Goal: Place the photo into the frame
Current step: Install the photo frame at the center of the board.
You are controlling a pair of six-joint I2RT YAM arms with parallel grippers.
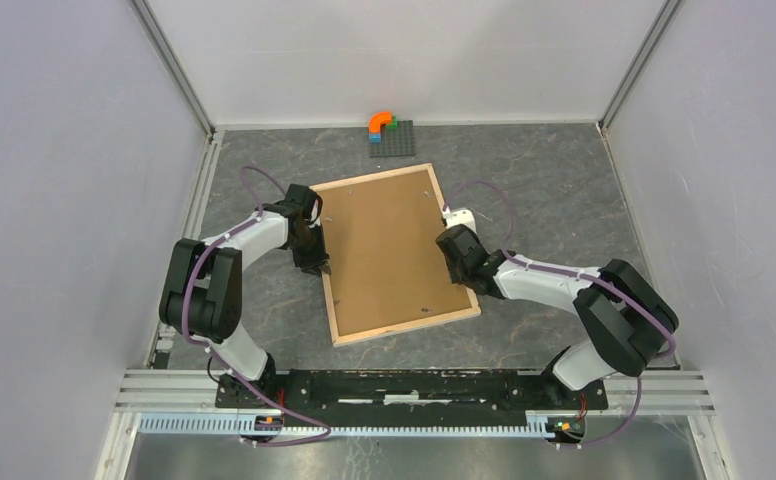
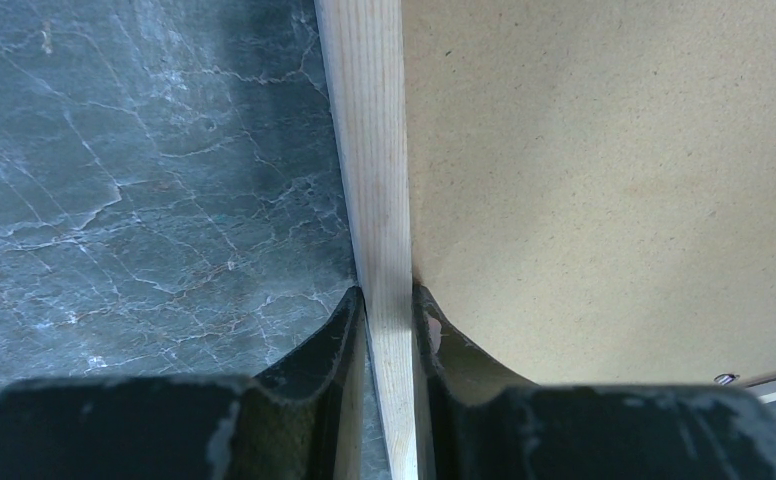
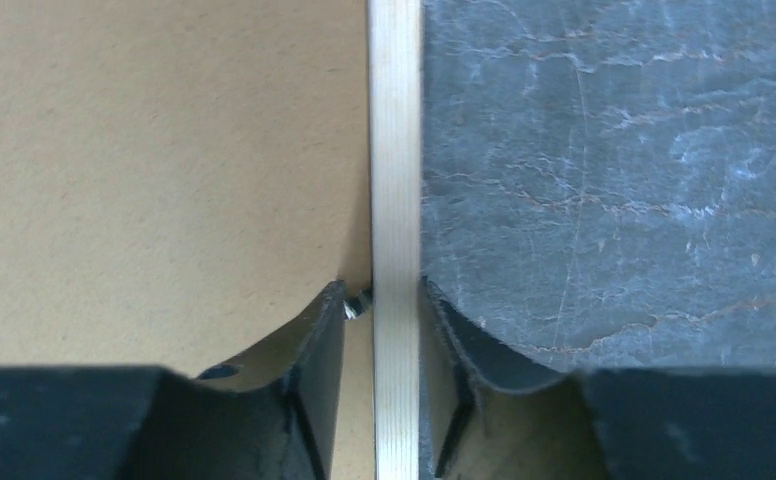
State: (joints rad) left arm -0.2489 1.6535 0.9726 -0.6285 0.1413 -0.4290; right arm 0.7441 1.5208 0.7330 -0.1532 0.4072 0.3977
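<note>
The frame of pale wood lies flat on the table and is filled by the plain brown backing board. The photo is hidden. My left gripper is shut on the frame's left rail; both fingers press the wood at the left gripper. My right gripper straddles the right rail. In the right wrist view, the right gripper has its outer finger against the wood, while a narrow gap remains at the inner finger, beside a small metal tab.
A grey studded baseplate carrying an orange curved brick sits at the back wall. The dark marbled tabletop is enclosed by white walls on the left, right and far sides.
</note>
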